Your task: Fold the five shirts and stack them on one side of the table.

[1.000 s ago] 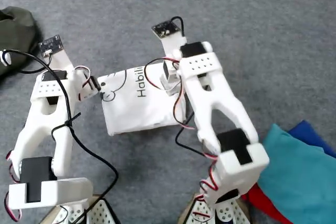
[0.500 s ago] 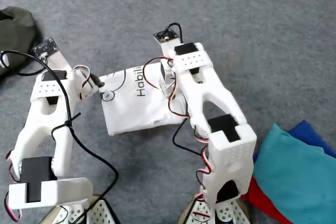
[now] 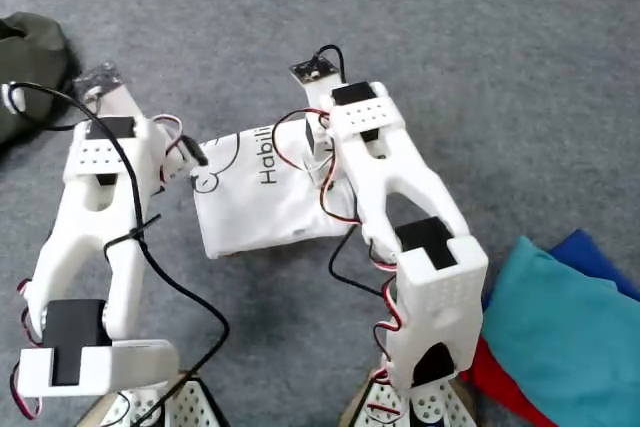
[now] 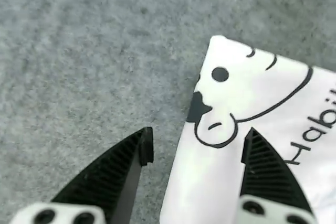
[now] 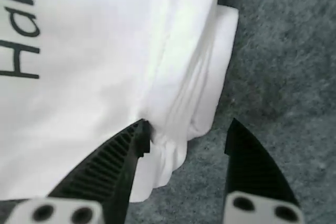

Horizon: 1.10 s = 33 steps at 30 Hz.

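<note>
High view first: folded white shirt [image 3: 262, 195] sits mid-bench on the grey bench [image 3: 520, 87], print side up. The left pincer [image 3: 196, 156] is right at its left edge. The right arm hangs over the shirt's right edge and covers that side, wires and all, so you can't really see the pincer tips under it. Off in the near right corner there's a pile: teal shirt [image 3: 565, 332] on top, blue shirt [image 3: 592, 250] poking out behind it, red shirt [image 3: 492, 379] peeking from underneath. A crumpled dark green cloth [image 3: 28, 69] lies at the far left edge, right beside the left arm.

Left wrist view: the pincer is spread wide, gripping nothing. One finger is over bare bench, the other over the white shirt [image 4: 252, 98], so it straddles the edge by the cartoon face.

Right wrist view: right pincer [image 5: 187, 129] is released too. One fingertip is against the shirt's stacked folded layers, the other over the bench just beside them.
</note>
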Each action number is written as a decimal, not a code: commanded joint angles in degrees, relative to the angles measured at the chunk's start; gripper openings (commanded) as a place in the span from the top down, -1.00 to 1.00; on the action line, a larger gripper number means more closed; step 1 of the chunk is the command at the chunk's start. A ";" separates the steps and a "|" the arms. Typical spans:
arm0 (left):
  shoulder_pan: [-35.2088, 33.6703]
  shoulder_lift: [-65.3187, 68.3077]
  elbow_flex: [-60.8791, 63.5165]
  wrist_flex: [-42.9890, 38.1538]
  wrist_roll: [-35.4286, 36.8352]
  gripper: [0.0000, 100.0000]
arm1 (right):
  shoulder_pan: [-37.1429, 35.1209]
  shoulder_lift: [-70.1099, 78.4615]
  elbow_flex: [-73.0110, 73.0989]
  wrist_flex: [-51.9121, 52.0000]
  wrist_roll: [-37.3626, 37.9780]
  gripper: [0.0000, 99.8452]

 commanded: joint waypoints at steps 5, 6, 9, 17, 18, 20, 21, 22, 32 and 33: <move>1.49 2.07 2.73 -7.65 -0.79 0.45 | 3.82 -0.04 -2.24 -0.53 0.62 0.51; 1.32 4.26 2.99 -8.53 -1.14 0.45 | 3.65 -0.04 -2.24 -0.53 0.70 0.51; 1.23 10.95 1.32 -8.62 -1.58 0.45 | 3.30 -0.04 -2.24 -0.53 0.70 0.51; 1.76 17.89 -5.98 -5.63 -1.32 0.45 | 2.68 0.04 -2.33 -0.44 0.70 0.51; 2.37 18.07 -6.15 -5.63 -1.32 0.45 | 2.59 0.04 -2.42 -0.53 0.70 0.51; 3.60 18.07 -6.15 -6.24 -1.32 0.45 | 1.63 0.04 -2.51 -0.62 0.70 0.51; 4.13 18.07 -6.07 -6.68 -1.32 0.45 | 1.01 0.04 -2.24 -1.05 0.70 0.51; 4.40 18.07 -6.15 -6.86 -1.23 0.46 | 0.22 0.04 -2.15 -1.49 0.70 0.51; 6.15 19.03 -6.77 -8.09 -1.23 0.85 | -1.98 6.73 -4.35 -1.14 0.62 0.81; 6.15 19.30 -6.95 -8.09 -1.23 0.88 | -1.98 6.90 -4.97 -0.62 0.62 0.88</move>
